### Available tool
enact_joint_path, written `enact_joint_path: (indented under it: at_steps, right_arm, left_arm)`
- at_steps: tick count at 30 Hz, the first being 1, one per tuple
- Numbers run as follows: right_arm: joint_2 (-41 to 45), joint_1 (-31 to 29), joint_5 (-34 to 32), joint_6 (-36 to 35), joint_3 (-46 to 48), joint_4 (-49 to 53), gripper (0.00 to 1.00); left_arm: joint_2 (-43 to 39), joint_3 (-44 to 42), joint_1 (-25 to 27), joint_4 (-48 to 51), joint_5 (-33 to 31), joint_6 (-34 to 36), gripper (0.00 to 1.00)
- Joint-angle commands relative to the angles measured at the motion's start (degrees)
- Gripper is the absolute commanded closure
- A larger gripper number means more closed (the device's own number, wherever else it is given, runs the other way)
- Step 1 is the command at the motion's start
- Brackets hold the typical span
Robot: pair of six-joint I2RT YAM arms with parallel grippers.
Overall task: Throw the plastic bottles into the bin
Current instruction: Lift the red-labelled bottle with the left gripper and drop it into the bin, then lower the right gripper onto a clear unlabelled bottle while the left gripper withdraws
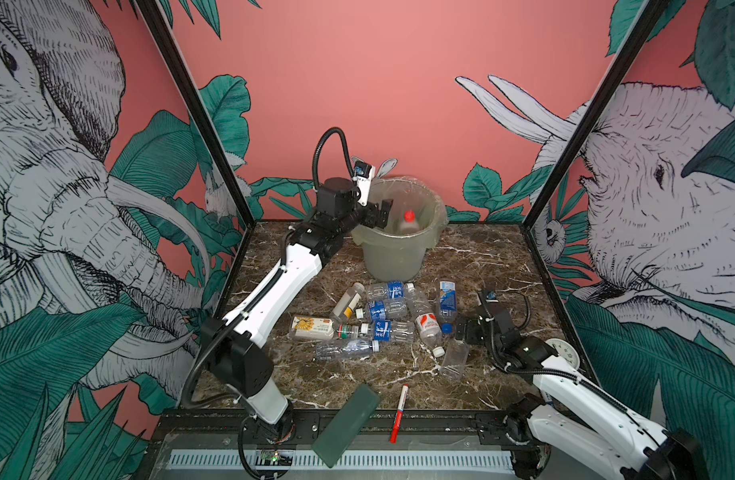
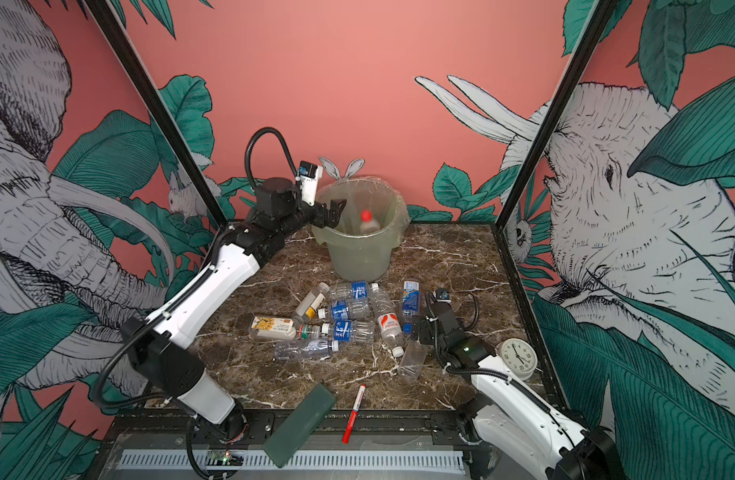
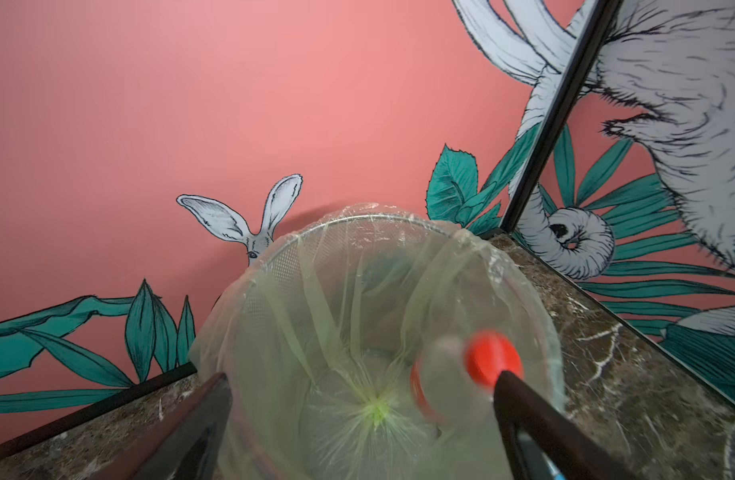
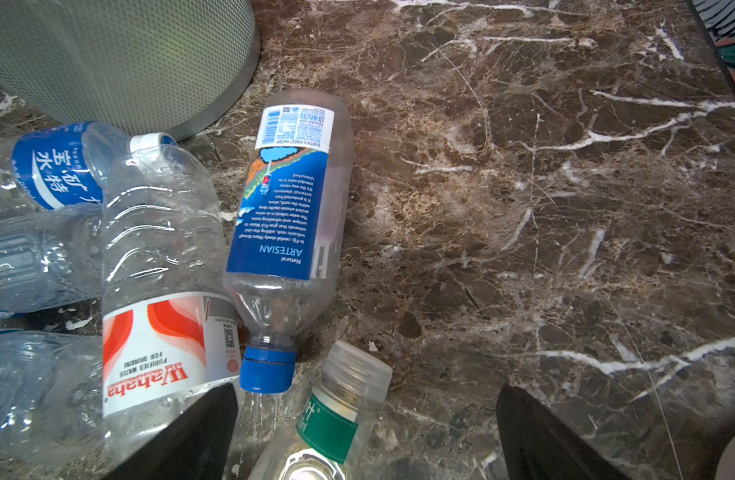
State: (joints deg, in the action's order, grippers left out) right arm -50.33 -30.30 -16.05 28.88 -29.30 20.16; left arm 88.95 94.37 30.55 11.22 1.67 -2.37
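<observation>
Red-capped bottle [image 1: 408,223] is in the bin [image 1: 395,257], beside the left claw [image 1: 380,213].

A red-capped bottle [image 1: 408,224], blurred, is inside the pale translucent bin [image 1: 393,259], which stands upright at the back of the tabletop [image 1: 486,266]. The other clear bottles [image 1: 427,325] lie on their sides, clustered just before it.

Salmon-pink walls [image 1: 357,83] carry a mural of grey elephants [image 1: 46,187] and teal leaves [image 1: 224,108]; black frame posts [image 1: 192,104] rise at the corners of a dark, white-veined marble tabletop [image 1: 482,257].
</observation>
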Motion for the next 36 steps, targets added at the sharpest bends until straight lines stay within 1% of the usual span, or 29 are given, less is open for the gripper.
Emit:
enact_joint_path:
  at_steps: [1, 6, 10, 14, 16, 20, 25, 28, 31, 33, 36]
  right_arm:
    - [-1.2, 0.2, 0.7, -0.1, -0.3, -0.4, 0.01]
    - [-3.5, 0.2, 3.9, -0.5, -1.9, -2.2, 0.00]
    - [-2.7, 0.1, 7.7, -2.8, -2.7, -3.2, 0.01]
    - [-4.2, -0.8, 8.5, -5.1, -6.4, -0.1, 0.03]
    - [-5.3, -1.8, 8.5, -5.8, -8.0, 1.2, 0.04]
    - [-7.8, -3.3, 9.6, -6.9, -11.3, 3.0, 0.06]
    - [-12.1, -6.3, 9.7, -8.2, -15.1, 3.7, 0.09]
    - [-15.5, -8.3, 9.5, -8.3, -17.2, 3.4, 0.12]
    - [-18.9, -10.1, 9.1, -8.8, -19.4, 3.4, 0.13]
    - [-21.0, -10.6, 9.2, -8.9, -20.6, 3.2, 0.14]
    - [-24.0, -10.7, 10.3, -8.7, -21.8, 2.1, 0.14]
  left_arm:
    - [-8.3, -2.9, 0.1, -4.3, -0.4, 0.7, 0.00]
    - [-13.5, -9.4, 0.1, -3.0, -2.1, 0.5, 0.00]
    - [-18.4, -17.8, 0.0, -3.9, -4.3, -0.9, 0.00]
    - [-23.6, -27.5, 0.0, -6.1, -6.7, -3.0, 0.00]
    - [-25.5, -30.9, 0.0, -6.2, -7.5, -4.1, 0.01]
    - [-28.5, -35.6, 0.0, -4.0, -9.6, -6.1, 0.04]
    - [-30.9, -40.8, 0.0, -3.6, -10.6, -7.1, 0.05]
    - [-31.1, -43.7, -0.1, -3.4, -11.4, -7.9, 0.05]
    - [-31.0, -46.8, -0.3, -3.9, -11.6, -9.4, 0.05]
    - [-31.0, -48.5, -0.6, -3.2, -12.3, -11.1, 0.06]
    - [-31.6, -51.6, -1.2, -4.1, -11.4, -12.8, 0.06]
